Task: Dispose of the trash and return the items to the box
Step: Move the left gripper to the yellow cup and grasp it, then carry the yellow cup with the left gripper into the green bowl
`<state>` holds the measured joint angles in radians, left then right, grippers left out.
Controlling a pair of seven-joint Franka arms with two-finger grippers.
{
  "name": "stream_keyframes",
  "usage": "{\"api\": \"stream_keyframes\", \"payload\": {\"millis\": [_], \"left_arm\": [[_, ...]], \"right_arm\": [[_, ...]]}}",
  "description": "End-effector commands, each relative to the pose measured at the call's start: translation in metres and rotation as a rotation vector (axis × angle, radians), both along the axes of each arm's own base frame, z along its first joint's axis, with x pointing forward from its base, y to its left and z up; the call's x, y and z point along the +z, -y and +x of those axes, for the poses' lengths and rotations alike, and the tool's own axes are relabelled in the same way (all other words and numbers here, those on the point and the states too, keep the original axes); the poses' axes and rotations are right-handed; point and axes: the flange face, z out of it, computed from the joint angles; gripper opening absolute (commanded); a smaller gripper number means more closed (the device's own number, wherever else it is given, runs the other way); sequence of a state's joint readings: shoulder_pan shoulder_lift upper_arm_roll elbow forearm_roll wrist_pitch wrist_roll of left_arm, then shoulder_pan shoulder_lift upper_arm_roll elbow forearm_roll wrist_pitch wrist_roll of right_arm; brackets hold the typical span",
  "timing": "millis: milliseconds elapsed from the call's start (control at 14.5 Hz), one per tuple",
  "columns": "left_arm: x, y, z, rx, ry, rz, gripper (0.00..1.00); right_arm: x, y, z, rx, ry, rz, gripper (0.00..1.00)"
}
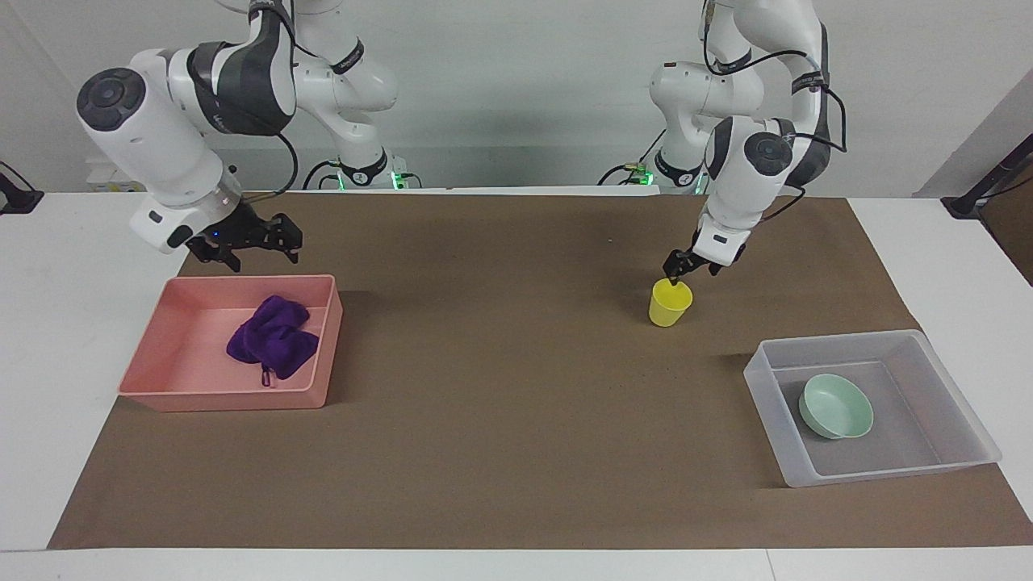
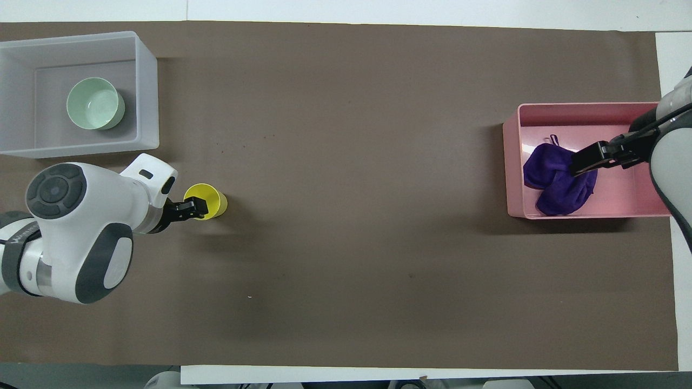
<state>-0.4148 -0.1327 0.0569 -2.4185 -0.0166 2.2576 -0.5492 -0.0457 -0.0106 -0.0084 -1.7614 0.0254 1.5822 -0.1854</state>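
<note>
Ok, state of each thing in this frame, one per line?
Rag: crumpled in the pink tray, released.
Bowl: in the clear box, upright.
Cup: upright on the mat, outside the box.
Left gripper: at the cup's rim.
Right gripper: open, raised over the pink tray's edge nearer the robots.

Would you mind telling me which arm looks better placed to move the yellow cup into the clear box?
Left. The left claw is already at the rim of the yellow cup, which stands beside the clear box holding the green bowl. The right claw hangs open above the pink tray.
</note>
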Motion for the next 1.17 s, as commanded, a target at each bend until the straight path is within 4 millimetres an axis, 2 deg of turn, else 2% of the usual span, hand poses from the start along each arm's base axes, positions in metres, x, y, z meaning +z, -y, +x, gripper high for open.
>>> {"api": "stream_keyframes", "payload": {"millis": [0,138,276,414,483,621,690,759,828,897,966,1103], "left_arm": [[-0.009,0.005,0.001,0.027,0.041,0.001,0.0],[-0.009,0.0,0.005,0.025,0.049,-0.002,0.0],[-0.006,-0.001,0.013,0.033,0.058,-0.004,0.0],[0.003,-0.024,0.034,0.058,0.062,-0.002,0.0],[0.02,-0.022,0.052,0.058,0.052,0.004,0.0],[0.08,-0.018,0.093,0.074,0.013,0.012,0.0],[0.107,-0.027,0.114,0.101,0.007,0.009,0.0],[0.121,-0.04,0.132,0.133,-0.003,0.005,0.0],[0.125,-0.049,0.139,0.137,-0.002,0.004,0.0],[0.128,-0.072,0.148,0.162,0.007,0.001,0.0],[0.134,-0.107,0.162,0.217,0.024,-0.008,0.0],[0.14,-0.152,0.174,0.229,0.045,-0.019,0.0]], "right_arm": [[0.023,-0.004,-0.022,-0.02,-0.018,-0.003,0.99],[0.033,-0.015,-0.028,-0.005,-0.013,-0.003,0.99],[0.036,-0.016,-0.031,-0.002,-0.007,0.002,0.99],[0.036,-0.018,-0.032,-0.003,-0.01,0.009,0.99],[0.036,-0.021,-0.031,0.001,-0.007,0.008,0.99],[0.036,-0.03,-0.031,0.017,-0.009,0.008,0.98],[0.036,-0.03,-0.031,0.017,-0.009,0.008,0.98],[0.036,-0.031,-0.031,0.017,-0.006,0.008,0.98],[0.037,-0.031,-0.031,0.017,-0.003,0.007,0.99],[0.037,-0.031,-0.031,0.017,-0.003,0.007,0.99],[0.037,-0.031,-0.031,0.015,-0.003,0.007,0.99],[0.036,-0.032,-0.031,0.004,-0.003,0.005,0.99]]}}
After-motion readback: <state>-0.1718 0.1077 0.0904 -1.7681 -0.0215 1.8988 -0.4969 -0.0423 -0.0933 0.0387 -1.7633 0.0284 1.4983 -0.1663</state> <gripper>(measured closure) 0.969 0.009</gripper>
